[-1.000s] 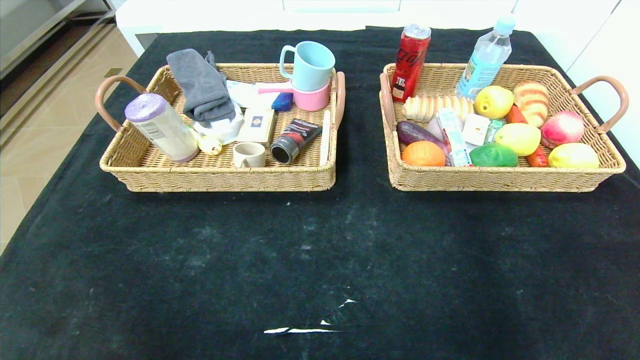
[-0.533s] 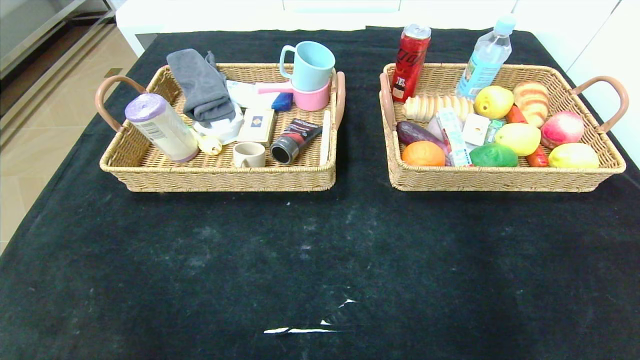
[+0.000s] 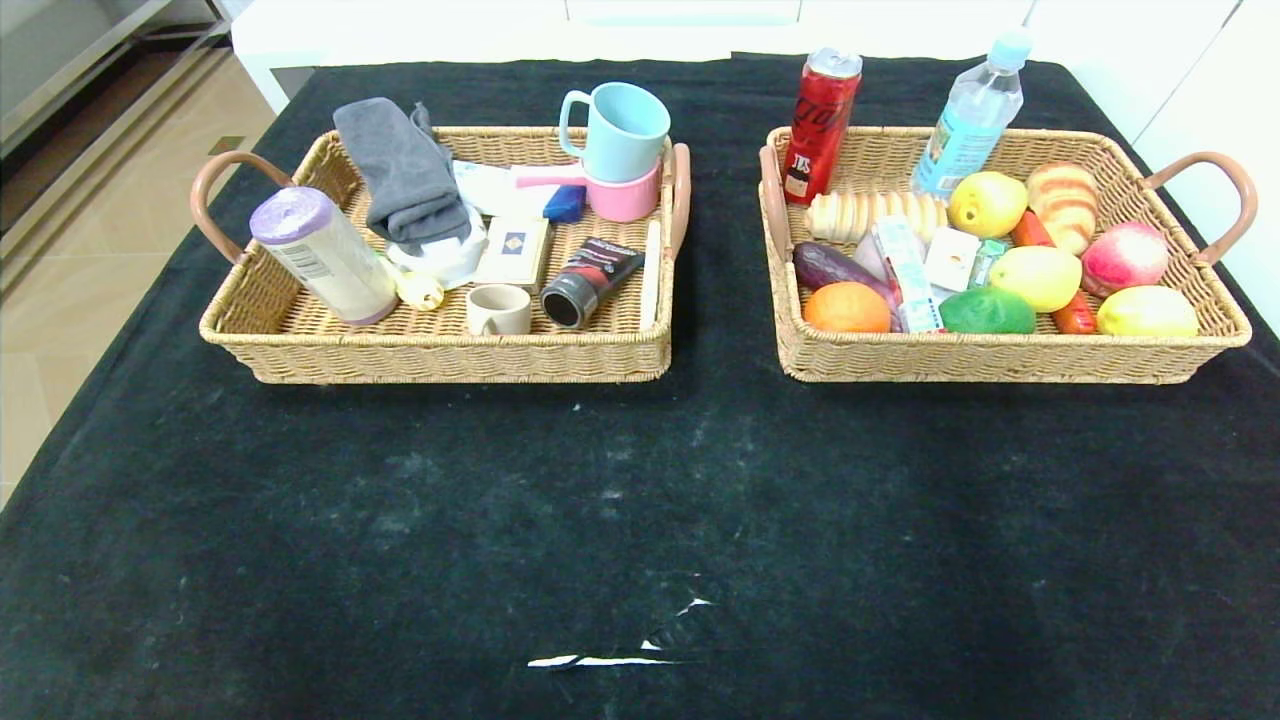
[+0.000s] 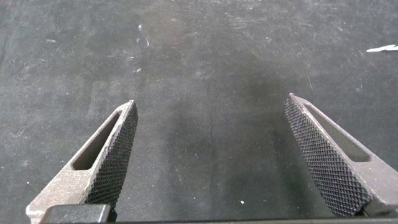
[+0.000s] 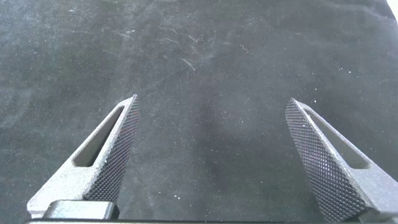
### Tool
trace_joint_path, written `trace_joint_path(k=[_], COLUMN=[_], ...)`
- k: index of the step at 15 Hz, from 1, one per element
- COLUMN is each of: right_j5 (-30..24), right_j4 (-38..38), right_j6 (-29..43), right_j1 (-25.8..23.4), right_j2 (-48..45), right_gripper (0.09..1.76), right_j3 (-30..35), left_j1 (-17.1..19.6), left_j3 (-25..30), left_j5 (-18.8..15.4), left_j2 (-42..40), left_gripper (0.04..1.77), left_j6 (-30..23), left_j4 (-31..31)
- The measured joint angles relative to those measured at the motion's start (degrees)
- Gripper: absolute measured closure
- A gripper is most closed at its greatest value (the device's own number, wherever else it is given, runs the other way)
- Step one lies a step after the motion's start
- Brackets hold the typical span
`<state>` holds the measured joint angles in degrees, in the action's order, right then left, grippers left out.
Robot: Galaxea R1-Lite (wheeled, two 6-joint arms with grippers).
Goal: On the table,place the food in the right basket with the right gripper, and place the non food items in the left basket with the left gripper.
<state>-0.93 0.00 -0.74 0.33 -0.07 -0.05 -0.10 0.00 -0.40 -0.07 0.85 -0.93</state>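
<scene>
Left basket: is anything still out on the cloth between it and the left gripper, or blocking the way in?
Nothing visible. The table in front of the left basket is bare cloth with only white scuffs. The left gripper is open over bare cloth, holding nothing. The cosmetic tube, cup and marker pen already lie inside.

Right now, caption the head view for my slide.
Left basket of non-food items and right basket of food on the black table.

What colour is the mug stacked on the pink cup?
Light blue mug, best seen in the head view.
</scene>
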Motion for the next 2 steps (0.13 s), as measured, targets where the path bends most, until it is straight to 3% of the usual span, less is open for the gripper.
trace_joint_path(k=[2], right_j5=[0.0], right_j4=[0.0], right_j6=[0.0], right_j1=[0.0], right_j2=[0.0], right_gripper=[0.15], right_j3=[0.0], left_j1=[0.0], left_j3=[0.0], left_j5=[0.2], left_j2=[0.0], left_gripper=[0.09], left_j6=[-1.2], left_j4=[0.1])
